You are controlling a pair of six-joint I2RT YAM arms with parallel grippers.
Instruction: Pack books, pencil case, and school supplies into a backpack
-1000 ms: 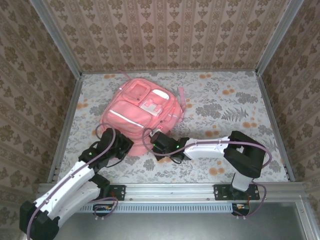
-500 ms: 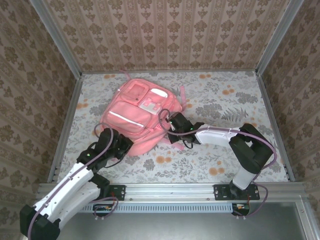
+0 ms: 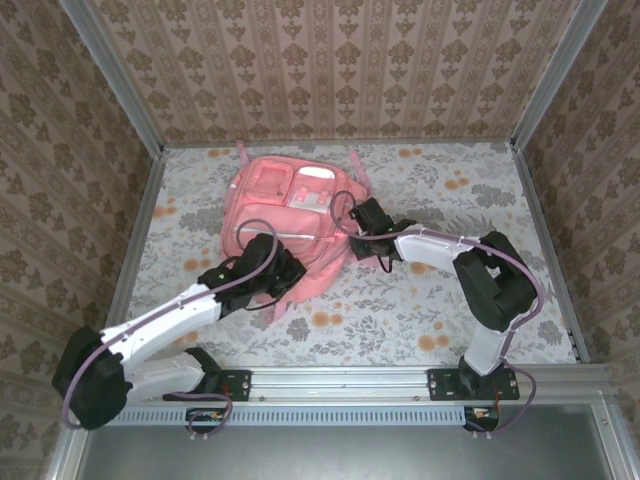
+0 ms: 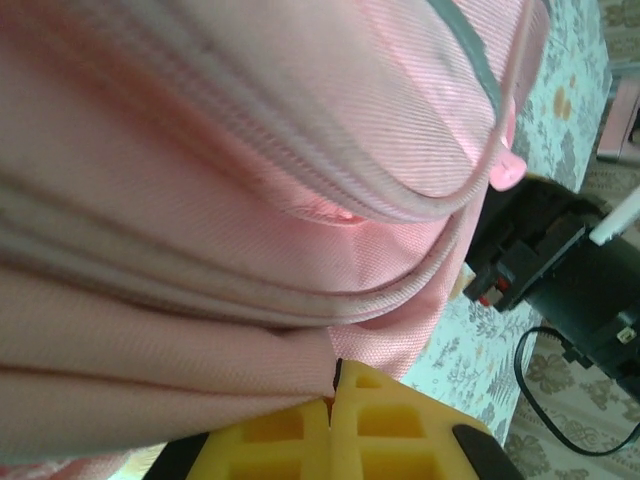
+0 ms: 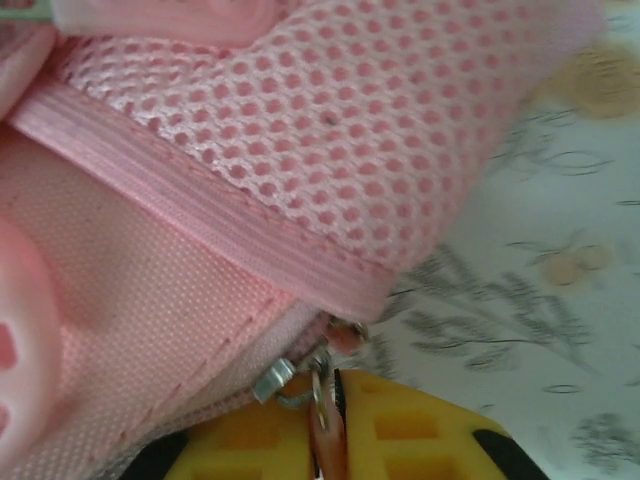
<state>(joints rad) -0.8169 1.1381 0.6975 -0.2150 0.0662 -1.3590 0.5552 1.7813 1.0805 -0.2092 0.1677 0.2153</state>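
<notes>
Soft, limp backpack [image 3: 290, 215]: right end effector [image 5: 328, 400] pinches the zipper pull [image 5: 287, 380]; left end effector [image 4: 335, 385], closed, abuts fabric ahead.

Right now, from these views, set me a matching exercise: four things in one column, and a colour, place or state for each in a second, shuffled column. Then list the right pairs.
Column one
1. backpack
2. left tool
3. right tool
4. table cover

Column two
A. shut on the zipper pull
B. floral print
C. pink
D. at the backpack's near edge

Pairs: 1-C, 2-D, 3-A, 4-B
</notes>
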